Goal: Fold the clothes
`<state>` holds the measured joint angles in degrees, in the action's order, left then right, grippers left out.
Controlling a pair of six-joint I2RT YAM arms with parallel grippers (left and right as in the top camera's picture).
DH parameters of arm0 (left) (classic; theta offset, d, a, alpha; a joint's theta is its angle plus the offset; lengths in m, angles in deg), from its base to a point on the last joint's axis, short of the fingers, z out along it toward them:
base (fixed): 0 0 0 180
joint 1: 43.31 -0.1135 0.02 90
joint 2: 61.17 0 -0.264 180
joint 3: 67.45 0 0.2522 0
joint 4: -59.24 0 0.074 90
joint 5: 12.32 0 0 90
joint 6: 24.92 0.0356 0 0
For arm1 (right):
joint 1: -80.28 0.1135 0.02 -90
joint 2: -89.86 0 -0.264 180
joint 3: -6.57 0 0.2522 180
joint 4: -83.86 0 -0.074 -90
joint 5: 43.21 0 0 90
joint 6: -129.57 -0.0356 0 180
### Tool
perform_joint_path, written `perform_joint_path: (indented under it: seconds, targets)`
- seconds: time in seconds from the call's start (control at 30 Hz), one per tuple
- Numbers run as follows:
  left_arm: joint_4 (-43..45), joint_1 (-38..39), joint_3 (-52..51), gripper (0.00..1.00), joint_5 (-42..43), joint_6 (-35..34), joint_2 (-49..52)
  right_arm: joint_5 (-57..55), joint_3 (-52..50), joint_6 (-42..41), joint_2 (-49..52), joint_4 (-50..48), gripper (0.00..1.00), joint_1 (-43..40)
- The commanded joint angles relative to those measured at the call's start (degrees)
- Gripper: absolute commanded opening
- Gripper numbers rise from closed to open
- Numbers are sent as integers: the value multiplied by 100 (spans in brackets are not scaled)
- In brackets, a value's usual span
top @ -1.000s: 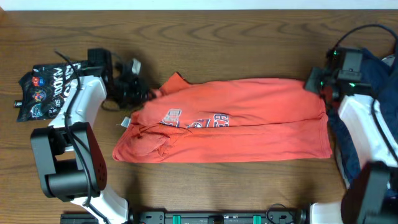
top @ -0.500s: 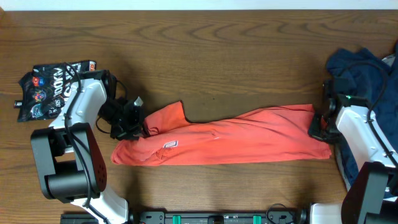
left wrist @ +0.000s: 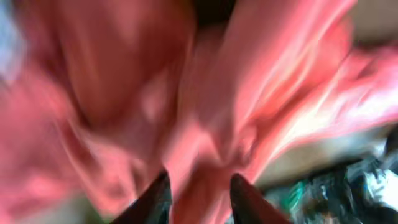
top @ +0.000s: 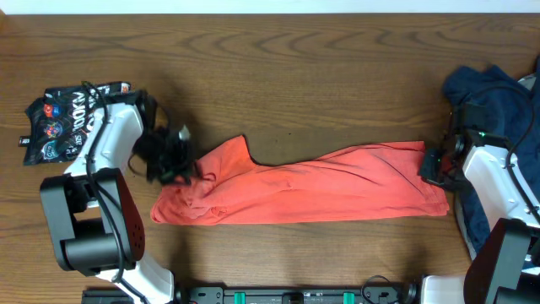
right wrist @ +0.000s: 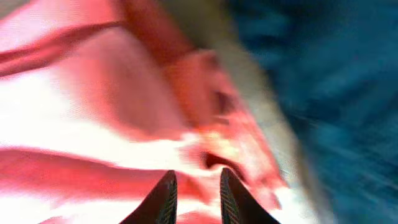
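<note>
**A long band, gripped at neither end**

The orange-red cotton T-shirt (top: 312, 181) lies as a rumpled strip on the brown wooden desk (top: 295, 67), with its long axis running left to right. The left claw (top: 173, 160) is at its left end and the right claw (top: 432, 169) at its right end, so each is equally near. In both blurred wrist views the fingers stand parted and released, with no cloth clearly pinched. An end-to-end fold looks open to either arm.
</note>
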<state>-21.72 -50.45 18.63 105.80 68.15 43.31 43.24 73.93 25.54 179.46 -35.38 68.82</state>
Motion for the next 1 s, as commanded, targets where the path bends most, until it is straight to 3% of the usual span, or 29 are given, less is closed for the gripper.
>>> perform_joint_path:
  seconds: [0.0, 0.17, 0.43, 0.6, 0.67, 0.77, 0.8, 0.87, 0.97]
  targets:
    - [608, -2, 282, 55, -7, -267, -140, 826, -4, 424, 31, -79, 29, -13]
    - [1657, 254, 199, 72, -13, -297, -118, 855, -7, 426, 31, -96, 30, -11]
    - [2277, 935, 184, 72, -695, -546, 245, 855, -7, 426, 31, -66, 31, -11]
    - [2288, 1154, 184, 72, -693, -557, 728, 850, -7, 426, 31, -22, 31, -11]
    - [2269, 1224, 184, 63, -673, -553, 863, 850, -7, 426, 31, -28, 31, -11]
    - [2282, 1276, 186, 25, -671, -553, 896, 850, -7, 426, 31, -26, 32, -11]
    - [2293, 1274, 203, 19, -649, -555, 872, 848, -7, 426, 31, -28, 31, -11]
    - [2288, 1257, 254, 13, -632, -553, 765, 850, -7, 426, 31, -28, 32, -11]
    - [2297, 1237, 339, 12, -632, -553, 511, 850, -7, 426, 31, -33, 32, -11]
